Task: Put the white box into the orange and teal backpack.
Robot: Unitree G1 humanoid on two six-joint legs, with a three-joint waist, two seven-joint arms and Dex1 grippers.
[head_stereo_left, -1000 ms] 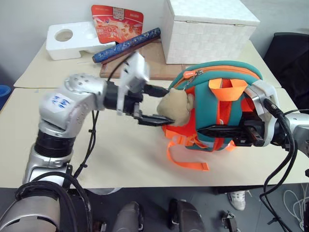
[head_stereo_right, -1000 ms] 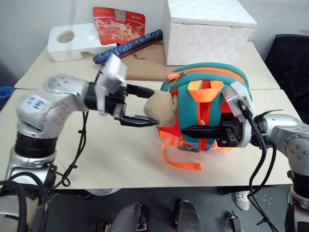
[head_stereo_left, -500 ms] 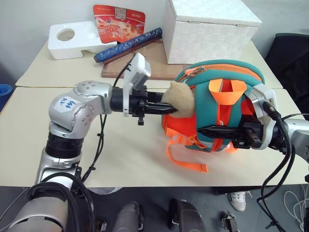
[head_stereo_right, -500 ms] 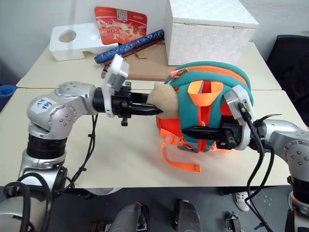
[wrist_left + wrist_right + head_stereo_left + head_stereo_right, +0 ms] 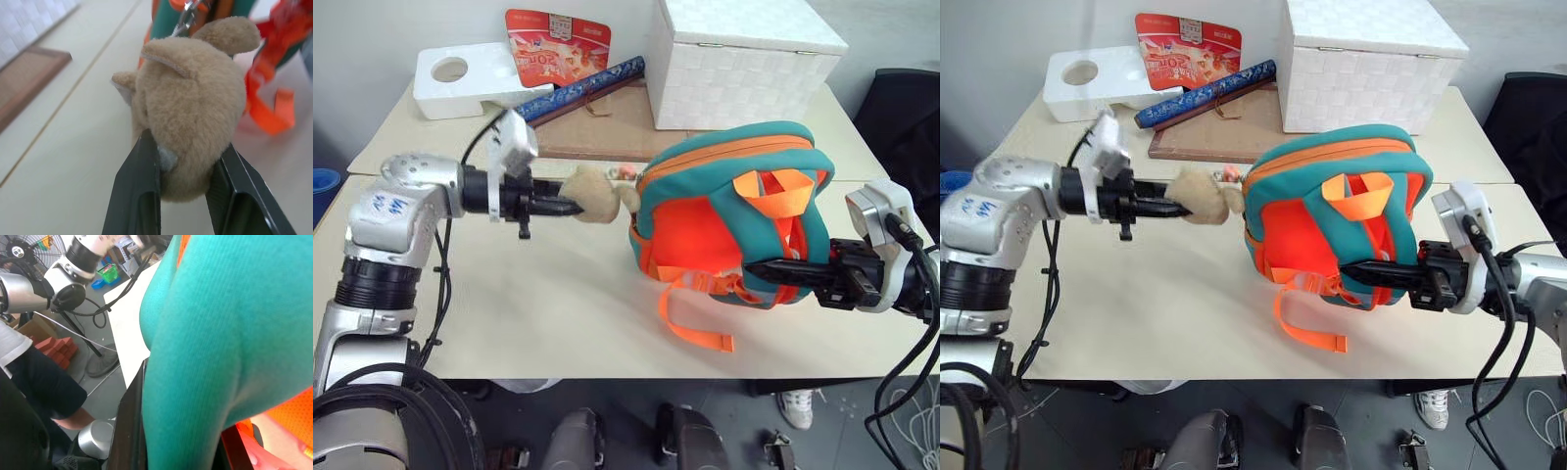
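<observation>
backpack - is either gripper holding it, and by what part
Both. The left gripper clamps the plush toy; the right gripper grips a teal part of the backpack.

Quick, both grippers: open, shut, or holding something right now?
Left gripper: shut on the tan plush toy.
Right gripper: shut on the orange and teal backpack.

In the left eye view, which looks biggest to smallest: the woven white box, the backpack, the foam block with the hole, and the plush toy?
1. The orange and teal backpack and the woven white box look about alike; the backpack is nearer the camera, so I won't rank them.
2. The foam block.
3. The plush toy, smallest.
</observation>
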